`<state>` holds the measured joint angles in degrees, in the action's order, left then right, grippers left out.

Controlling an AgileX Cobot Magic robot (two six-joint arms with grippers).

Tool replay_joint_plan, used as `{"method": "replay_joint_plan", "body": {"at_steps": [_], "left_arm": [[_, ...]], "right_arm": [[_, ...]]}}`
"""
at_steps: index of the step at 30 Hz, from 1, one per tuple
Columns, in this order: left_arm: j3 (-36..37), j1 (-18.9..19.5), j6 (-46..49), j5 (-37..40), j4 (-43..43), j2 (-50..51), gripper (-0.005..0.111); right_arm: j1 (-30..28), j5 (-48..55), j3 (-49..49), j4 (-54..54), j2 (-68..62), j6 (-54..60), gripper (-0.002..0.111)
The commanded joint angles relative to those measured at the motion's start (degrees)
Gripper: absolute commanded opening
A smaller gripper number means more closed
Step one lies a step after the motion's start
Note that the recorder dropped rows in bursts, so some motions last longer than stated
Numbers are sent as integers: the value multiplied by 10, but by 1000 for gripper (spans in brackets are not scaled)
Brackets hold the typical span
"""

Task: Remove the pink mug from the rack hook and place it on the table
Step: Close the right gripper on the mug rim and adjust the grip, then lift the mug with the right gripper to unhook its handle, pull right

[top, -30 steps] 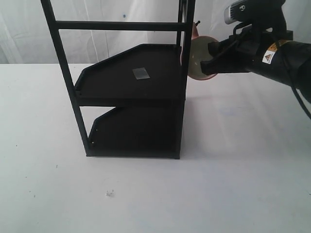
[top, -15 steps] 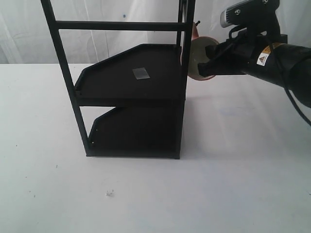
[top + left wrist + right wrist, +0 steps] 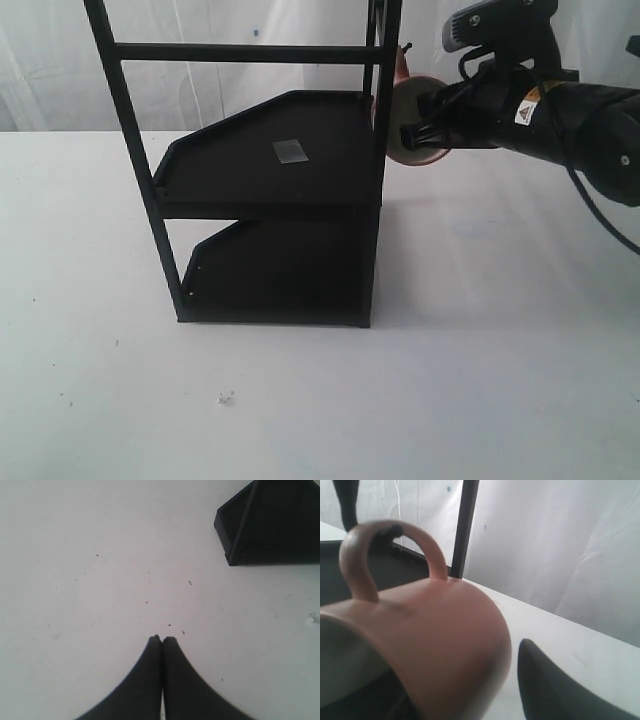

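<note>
The pink mug [image 3: 393,122] hangs by its loop handle on the rack hook [image 3: 405,47], right of the black rack [image 3: 378,180], cream inside facing the camera. My right gripper [image 3: 424,131] stands open around the mug. In the right wrist view the mug [image 3: 440,630] fills the space between the jaws, and one dark finger [image 3: 555,690] stands a small gap off its wall. The hook's tip [image 3: 392,530] shows inside the handle. My left gripper [image 3: 161,639] is shut and empty above the table [image 3: 100,580].
The rack's upper tray [image 3: 250,165] carries a grey sticker [image 3: 289,151]; a lower tray [image 3: 280,270] sits beneath. A rack corner [image 3: 270,525] shows in the left wrist view. The white table [image 3: 470,360] spreads right of and in front of the rack, with a crumb [image 3: 225,398].
My right gripper has moved left and slightly down, closing in around the mug. The mug still hangs on the hook.
</note>
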<state>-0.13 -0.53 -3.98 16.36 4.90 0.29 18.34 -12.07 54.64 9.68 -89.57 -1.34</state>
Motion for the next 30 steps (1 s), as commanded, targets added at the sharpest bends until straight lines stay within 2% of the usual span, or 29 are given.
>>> {"method": "replay_joint_plan", "body": {"at_steps": [1, 8, 22, 30], "left_arm": [[1, -1, -1, 0, 4, -3, 0], [1, -1, -1, 0, 4, -3, 0], [1, -1, -1, 0, 4, -3, 0], [1, -1, -1, 0, 4, -3, 0]], "right_arm": [[-1, 12, 2, -1, -5, -11, 46], [17, -10, 2, 3, -13, -10, 46], [17, -19, 2, -7, -13, -10, 46], [17, -19, 2, -10, -13, -10, 28]]}}
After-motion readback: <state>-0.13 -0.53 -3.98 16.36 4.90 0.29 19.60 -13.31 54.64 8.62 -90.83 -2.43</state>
